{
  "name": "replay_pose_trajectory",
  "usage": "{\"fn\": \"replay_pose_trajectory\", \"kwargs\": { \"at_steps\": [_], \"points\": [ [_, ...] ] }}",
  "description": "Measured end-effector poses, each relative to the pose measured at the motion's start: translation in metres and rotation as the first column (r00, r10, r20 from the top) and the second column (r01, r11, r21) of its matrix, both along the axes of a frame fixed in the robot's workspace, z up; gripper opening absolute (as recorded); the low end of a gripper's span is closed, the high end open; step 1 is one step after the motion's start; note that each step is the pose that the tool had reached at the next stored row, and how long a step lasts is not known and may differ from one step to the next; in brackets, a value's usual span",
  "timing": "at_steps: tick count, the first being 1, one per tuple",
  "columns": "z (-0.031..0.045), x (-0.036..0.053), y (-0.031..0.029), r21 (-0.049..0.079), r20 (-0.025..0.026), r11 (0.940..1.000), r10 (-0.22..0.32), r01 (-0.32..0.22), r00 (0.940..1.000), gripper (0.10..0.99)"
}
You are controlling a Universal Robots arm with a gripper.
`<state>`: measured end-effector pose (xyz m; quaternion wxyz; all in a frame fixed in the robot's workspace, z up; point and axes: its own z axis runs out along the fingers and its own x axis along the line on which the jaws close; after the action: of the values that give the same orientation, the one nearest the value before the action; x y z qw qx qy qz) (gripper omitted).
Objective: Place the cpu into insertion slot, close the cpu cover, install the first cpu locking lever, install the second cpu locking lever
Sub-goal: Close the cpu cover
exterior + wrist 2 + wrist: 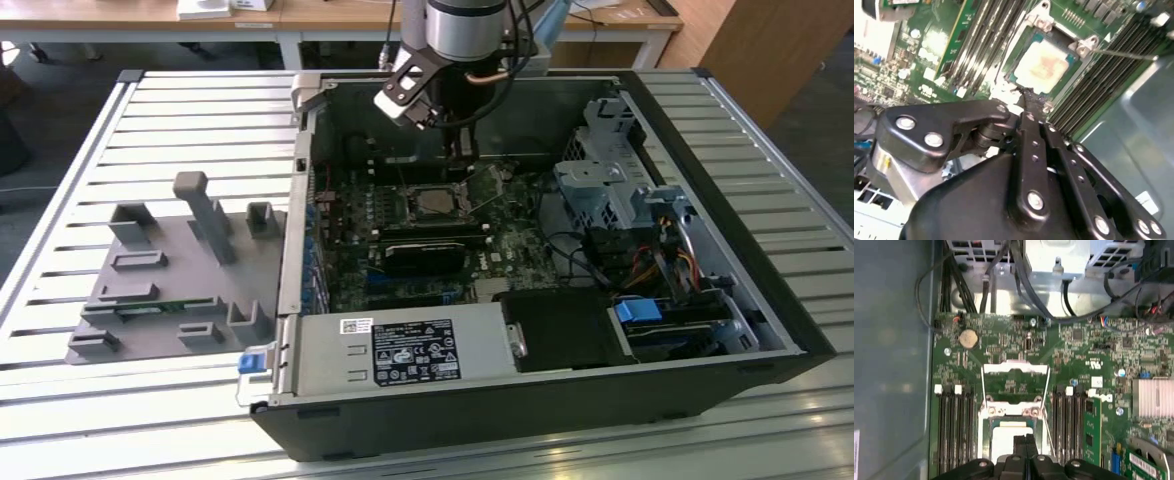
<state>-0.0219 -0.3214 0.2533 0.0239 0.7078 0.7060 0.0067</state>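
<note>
So, the big black open computer case (534,415) lies on its side on the slatted metal table (80,420), which leaves the green motherboard (1079,355) facing up for the arm. The black two-finger gripper (1025,442) hangs right over the socket, fingers pressed together with nothing between them. My guess is that's for pushing, not grabbing. The thin dark-grey metal cpu cover (1015,369) is flipped back off the socket, so the small square silvery cpu (1046,65) sits exposed in its slot.

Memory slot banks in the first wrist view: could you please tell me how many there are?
2. One bank lies on one side of the cpu, the other on the opposite side; the claw may hide more.
</note>
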Motion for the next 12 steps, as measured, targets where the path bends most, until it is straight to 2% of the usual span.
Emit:
{"fn": "replay_pose_trajectory", "kwargs": {
  "at_steps": [4, 8, 12],
  "points": [
    [0.0051, 0.0013, 0.0001, 0.0, 0.0001, 1.0, 0.001, -0.001, 1.0, 0.106],
    [0.0049, 0.0053, 0.0008, 0.0, 0.0001, 1.0, 0.003, -0.003, 1.0, 0.106],
    [0.0042, 0.0129, 0.0019, 0.001, 0.0002, 1.0, 0.007, -0.007, 1.0, 0.106]
  ]
}}
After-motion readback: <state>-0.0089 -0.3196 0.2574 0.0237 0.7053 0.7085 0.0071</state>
